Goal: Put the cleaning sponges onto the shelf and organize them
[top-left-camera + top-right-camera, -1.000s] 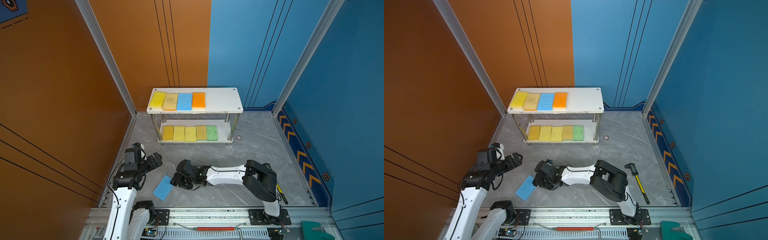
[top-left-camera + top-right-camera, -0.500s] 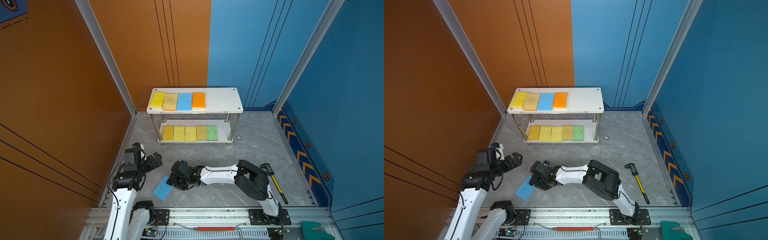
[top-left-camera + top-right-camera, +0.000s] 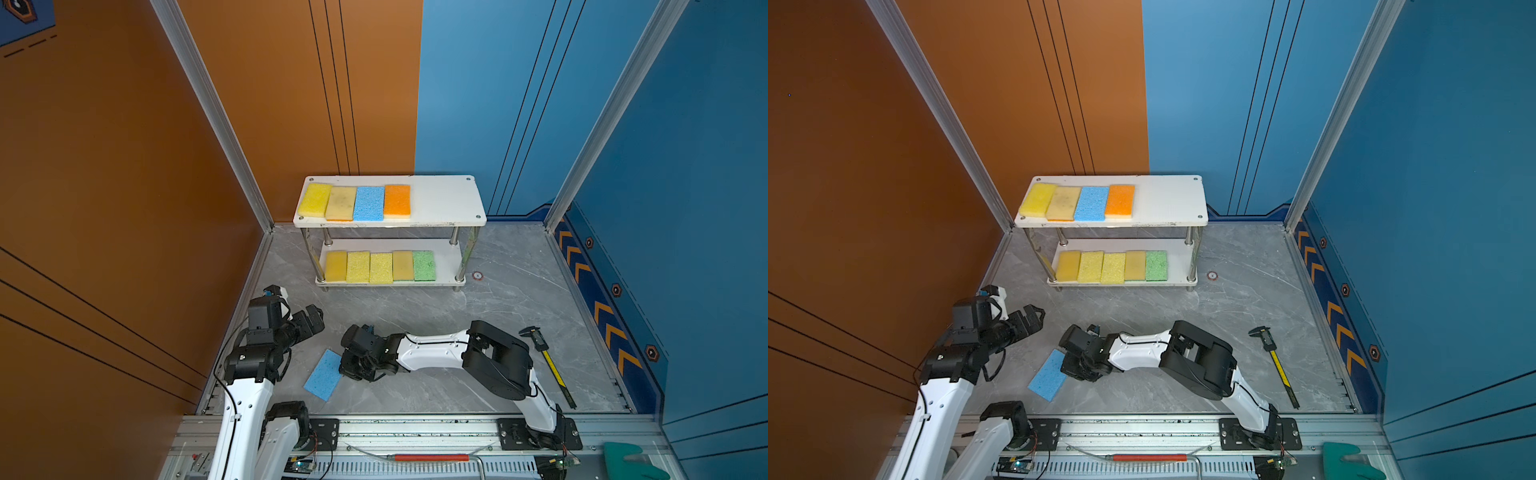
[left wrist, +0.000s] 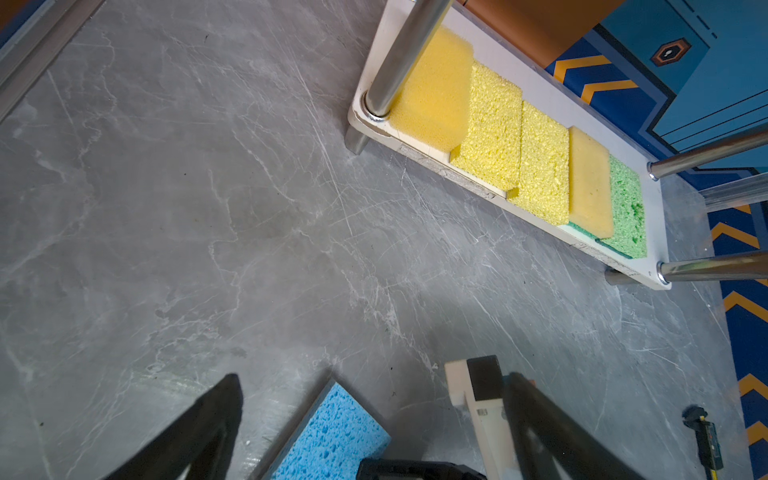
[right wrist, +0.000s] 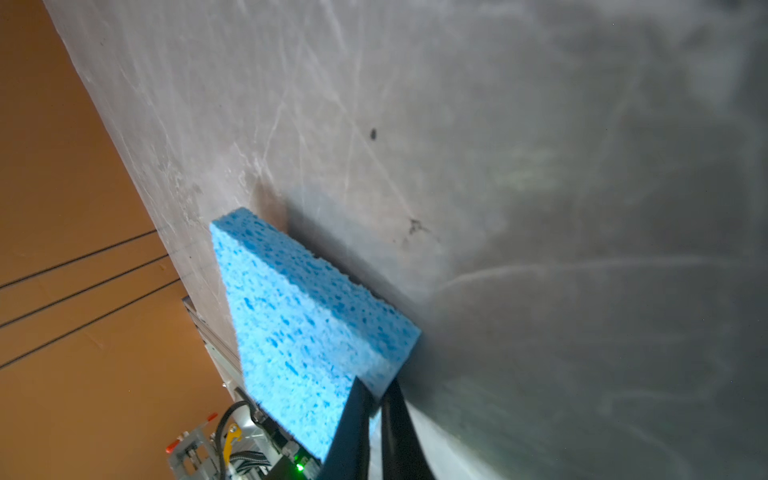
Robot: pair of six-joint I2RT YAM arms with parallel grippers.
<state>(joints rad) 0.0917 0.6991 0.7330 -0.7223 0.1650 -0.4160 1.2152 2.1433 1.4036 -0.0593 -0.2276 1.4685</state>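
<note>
A blue sponge (image 3: pixel 323 376) (image 3: pixel 1047 377) (image 4: pixel 332 436) (image 5: pixel 299 316) lies on the grey floor at the front left. My right gripper (image 3: pixel 343 366) (image 3: pixel 1064 364) (image 5: pixel 376 394) reaches across low and is shut on that sponge's right edge. The left gripper (image 3: pixel 297 305) (image 3: pixel 1015 305) (image 4: pixel 374 419) hangs open and empty near the left wall, apart from the sponge. The shelf (image 3: pixel 444 199) (image 3: pixel 1167 199) (image 4: pixel 654 232) stands at the back. Its top board carries yellow, tan, blue and orange sponges. Its lower board holds several yellow sponges and a green one (image 3: pixel 424 266).
A caliper with a yellow bar (image 3: pixel 545 358) (image 3: pixel 1274 358) lies on the floor at the right. A small round disc (image 3: pixel 477 275) sits right of the shelf. Beyond the front rail are a red-handled tool (image 3: pixel 424 457) and a green glove (image 3: pixel 631 461). An orange wall bounds the left.
My right gripper has slid left to the blue sponge and shut on its edge. The right arm's elbow has folded lower. The left arm has not moved.
</note>
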